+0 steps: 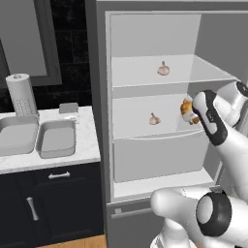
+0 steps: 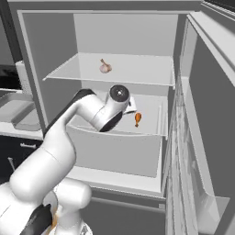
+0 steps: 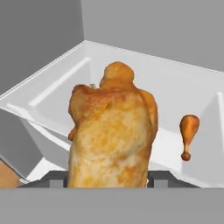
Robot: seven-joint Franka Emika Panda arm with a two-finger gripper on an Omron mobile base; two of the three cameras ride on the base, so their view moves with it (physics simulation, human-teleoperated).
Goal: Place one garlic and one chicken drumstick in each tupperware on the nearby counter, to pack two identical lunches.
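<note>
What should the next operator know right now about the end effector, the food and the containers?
End effector: shut on a golden-brown chicken drumstick, inside the open grey fridge.
A second small orange drumstick lies on the middle shelf.
Two pale garlic bulbs: upper shelf, middle shelf.
Two grey rectangular tupperwares sit on the white marble counter, nothing visible inside.
Nothing packed yet; all four items remain.

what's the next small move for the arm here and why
Probably draw the hand back out of the fridge toward the counter. In the hand view a chicken drumstick sits right at the gripper, apparently held, above the lower fridge shelf. Both tupperware look empty, so this one likely goes there. A second drumstick stays on the shelf.
</note>
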